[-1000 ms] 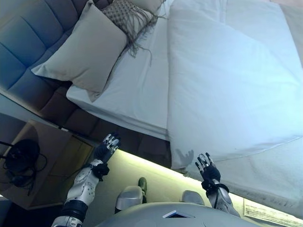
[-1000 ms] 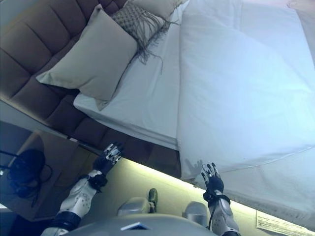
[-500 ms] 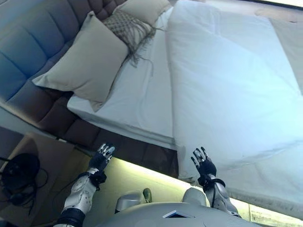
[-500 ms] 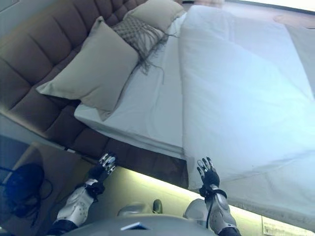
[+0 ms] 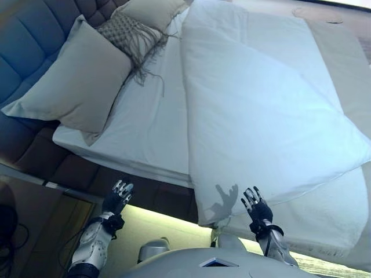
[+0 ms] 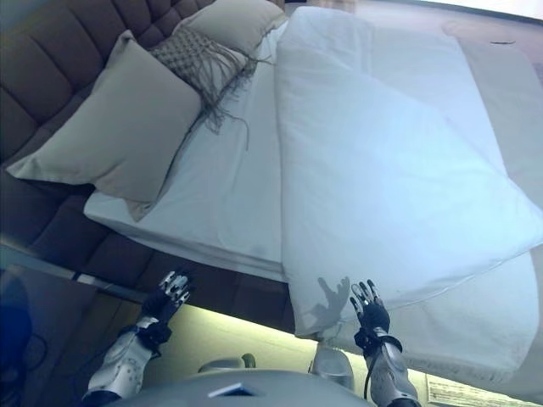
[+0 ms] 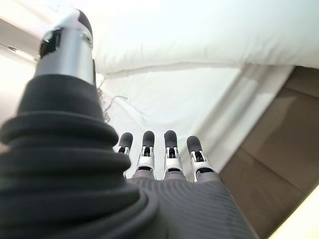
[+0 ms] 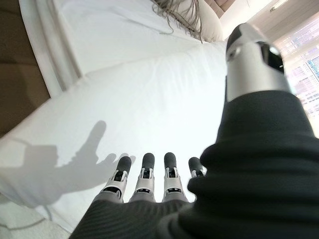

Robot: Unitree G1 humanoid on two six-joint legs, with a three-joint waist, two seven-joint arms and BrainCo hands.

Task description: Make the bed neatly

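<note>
Both hands, left hand (image 5: 117, 197) and right hand (image 5: 255, 206), spread empty beside the bed; should pinch duvet (image 5: 255, 110) edge evenly before pulling toward pillow (image 5: 72, 81).

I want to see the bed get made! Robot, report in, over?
Left hand open, right hand open, both empty, near the bed edge. White blanket not pulled up to the pillows. Nothing in the way.

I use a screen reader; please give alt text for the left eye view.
A white duvet covers most of a bed, with pillows at the headboard. Both robot hands, left hand and right hand, hover open at the near edge, holding nothing.
</note>
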